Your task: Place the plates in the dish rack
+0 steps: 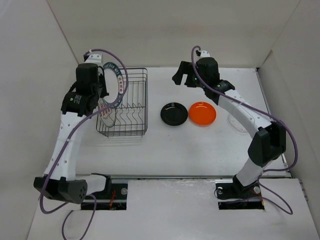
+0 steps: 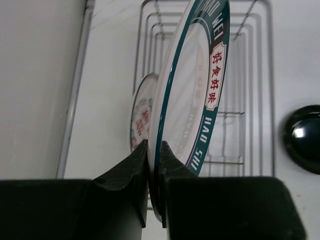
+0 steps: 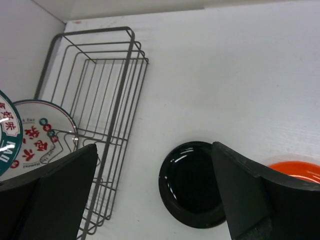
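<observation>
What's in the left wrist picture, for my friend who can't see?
The left end effector pinches a teal-rimmed plate on edge over the dish rack. A white plate with red marks stands in the rack; a black plate lies at right.

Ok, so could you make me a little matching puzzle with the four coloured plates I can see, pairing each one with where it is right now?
Things:
1. teal-rimmed plate
2. red-marked plate
3. black plate
4. orange plate

Places:
A. flat on the table, the farther of two from the rack
B. leaning on edge inside the dish rack
C. pinched by its rim in the left gripper, above the rack
D. flat on the table, between the rack and another plate

Pairs: 1-C, 2-B, 3-D, 4-A
</observation>
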You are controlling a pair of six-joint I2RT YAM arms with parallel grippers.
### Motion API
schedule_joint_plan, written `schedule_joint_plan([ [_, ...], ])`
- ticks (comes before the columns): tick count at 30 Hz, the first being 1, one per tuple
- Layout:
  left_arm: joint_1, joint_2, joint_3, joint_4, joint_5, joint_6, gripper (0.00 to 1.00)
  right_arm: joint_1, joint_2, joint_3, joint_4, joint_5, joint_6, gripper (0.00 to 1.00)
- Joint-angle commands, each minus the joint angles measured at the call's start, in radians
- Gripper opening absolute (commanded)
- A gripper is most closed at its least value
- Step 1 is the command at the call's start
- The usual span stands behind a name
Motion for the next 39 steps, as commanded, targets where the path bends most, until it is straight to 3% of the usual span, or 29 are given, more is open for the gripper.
schedule_joint_plan([
  [1,-0.013,0.005,-0.076,-0.032,-0.241,-0.046,0.00,0.013,-0.057,-0.010,-0.059,0.094,-0.025,1.00],
  [21,-0.071,0.083,-0.199,0.069,-0.401,-0.067,0.00,0.013,-0.086,-0.071,-0.078,0.122,-0.034,1.00],
  [32,-0.081,0.115,-0.219,0.088,-0.349,-0.058,0.00,-0.017,-0.076,-0.113,-0.038,0.075,-0.052,1.00],
  [34,-0.090,0.115,-0.228,0.075,-0.328,-0.058,0.09,-0.017,-0.060,-0.113,-0.012,0.048,-0.080,1.00],
  [35,-0.090,0.124,-0.237,0.075,-0.306,-0.058,0.23,-0.030,-0.034,-0.123,0.001,0.032,-0.147,1.00],
  [39,-0.090,0.124,-0.248,0.075,-0.286,-0.058,0.34,-0.084,0.073,-0.108,0.027,-0.167,-0.311,1.00],
])
